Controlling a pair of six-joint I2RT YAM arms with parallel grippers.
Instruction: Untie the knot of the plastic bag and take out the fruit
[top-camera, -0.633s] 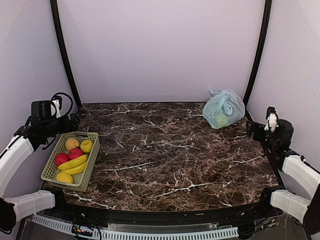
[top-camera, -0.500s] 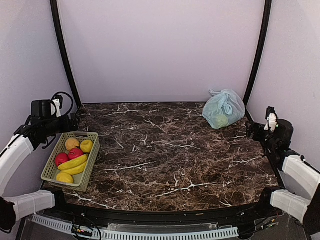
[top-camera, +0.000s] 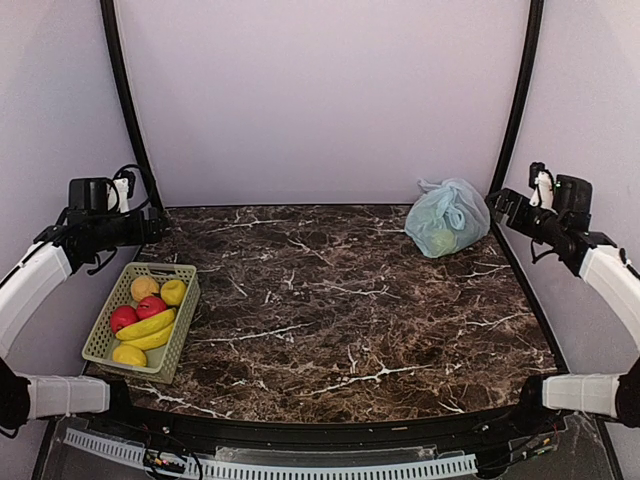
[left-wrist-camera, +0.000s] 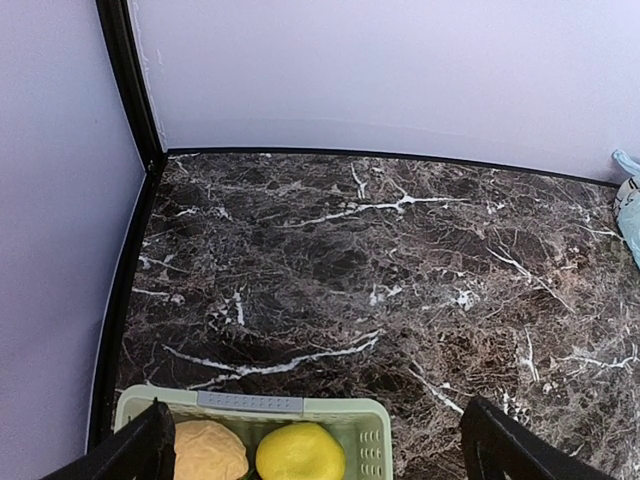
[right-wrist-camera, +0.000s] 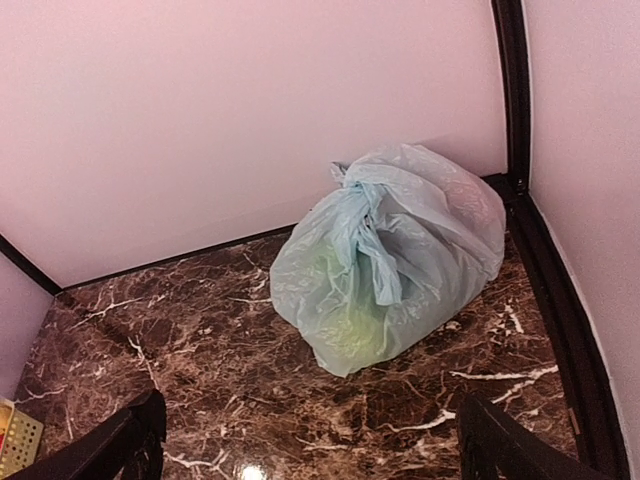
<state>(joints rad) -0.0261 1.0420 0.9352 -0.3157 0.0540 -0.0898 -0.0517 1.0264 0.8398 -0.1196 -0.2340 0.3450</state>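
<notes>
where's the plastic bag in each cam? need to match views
Top external: plastic bag at the table's far right corner.
Left wrist: only a sliver at the right edge.
Right wrist: bag centre frame.
Shared landmark: marble table's far edge against the wall.

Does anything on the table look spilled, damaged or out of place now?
Nothing stands out. The plastic bag sits intact and closed in the far right corner, its knot tied, nothing spilled. The basket stands level with its contents inside.
</notes>
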